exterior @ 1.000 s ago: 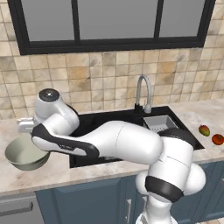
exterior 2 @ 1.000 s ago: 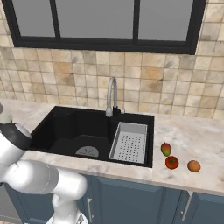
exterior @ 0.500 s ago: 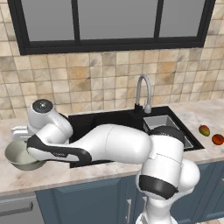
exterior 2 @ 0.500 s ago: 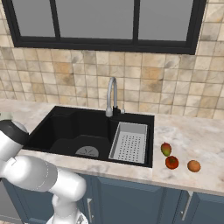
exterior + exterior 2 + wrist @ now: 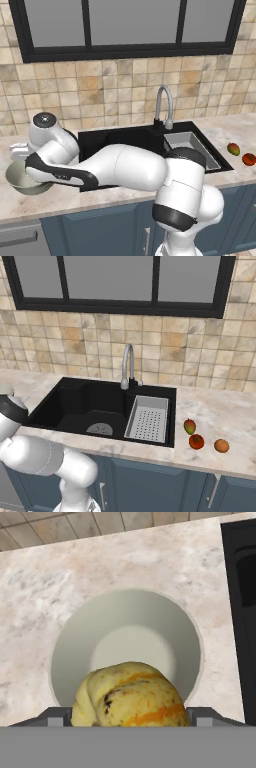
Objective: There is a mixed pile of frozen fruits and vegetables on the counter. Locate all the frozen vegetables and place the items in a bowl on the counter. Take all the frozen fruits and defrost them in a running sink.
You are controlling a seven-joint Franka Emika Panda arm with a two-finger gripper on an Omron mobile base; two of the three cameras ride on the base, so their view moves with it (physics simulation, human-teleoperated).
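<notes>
Now the arm has swung further left and down, so the gripper (image 5: 130, 724), closed on the yellowish vegetable (image 5: 131, 696), hangs right above the bowl (image 5: 75, 643) on the counter (image 5: 30, 602) beside the sink (image 5: 125, 137). Release looks next; three pieces (image 5: 196, 441) wait right of the sink.

The arm (image 5: 135, 172) is glossy white, built of thick rounded segments joined by black bands. At the left of the left base view a round dark grey cap (image 5: 44, 120) tops one joint, and a black strip runs along the forearm below it.
</notes>
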